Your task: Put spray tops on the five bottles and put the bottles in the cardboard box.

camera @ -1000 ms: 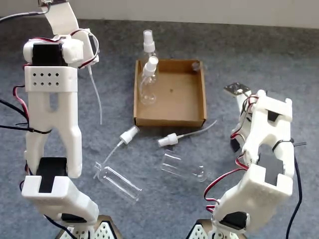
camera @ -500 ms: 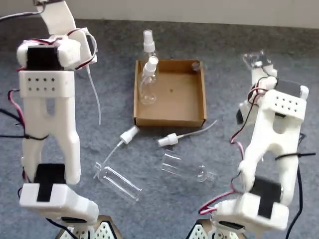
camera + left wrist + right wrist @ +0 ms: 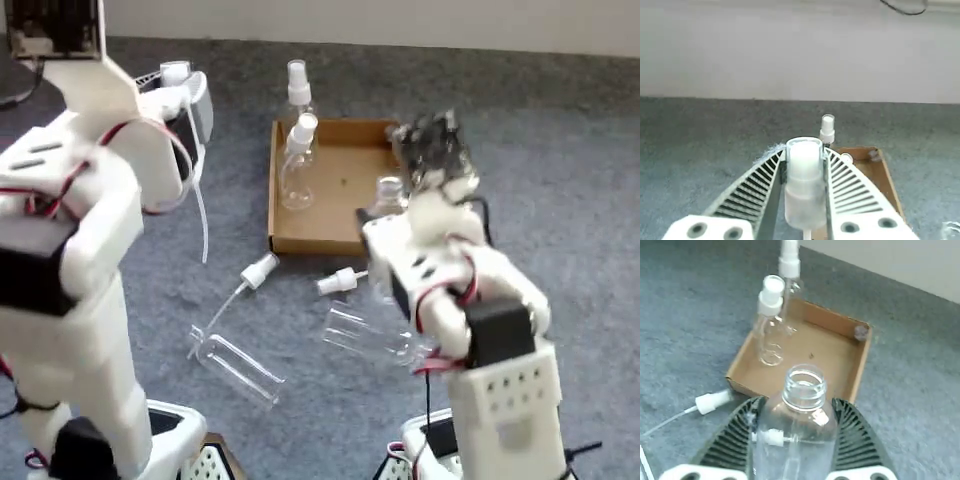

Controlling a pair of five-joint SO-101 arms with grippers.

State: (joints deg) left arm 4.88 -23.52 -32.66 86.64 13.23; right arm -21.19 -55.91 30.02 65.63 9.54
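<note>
Two bottles are already capped: one capped bottle (image 3: pixel 297 160) sits inside the cardboard box (image 3: pixel 345 190) by its left wall, and a second capped bottle (image 3: pixel 298 88) stands in the box's back left corner. Left hand (image 3: pixel 804 155), upper left of the high view, is closed on a spray top (image 3: pixel 803 185) with its dip tube hanging. Right hand (image 3: pixel 799 405) is clamped around an open bottle (image 3: pixel 797 440), held upright over the box's lower right corner. Two uncapped bottles (image 3: pixel 238 366) (image 3: pixel 370 340) and two loose spray tops (image 3: pixel 258 270) (image 3: pixel 337 283) are seen lying on the worktop (image 3: pixel 560 150) below the box.

Step judged in hand: capping the third bottle. Next, the tube is to be threaded into the open neck, so the hands must be brought together and lined up.
</note>
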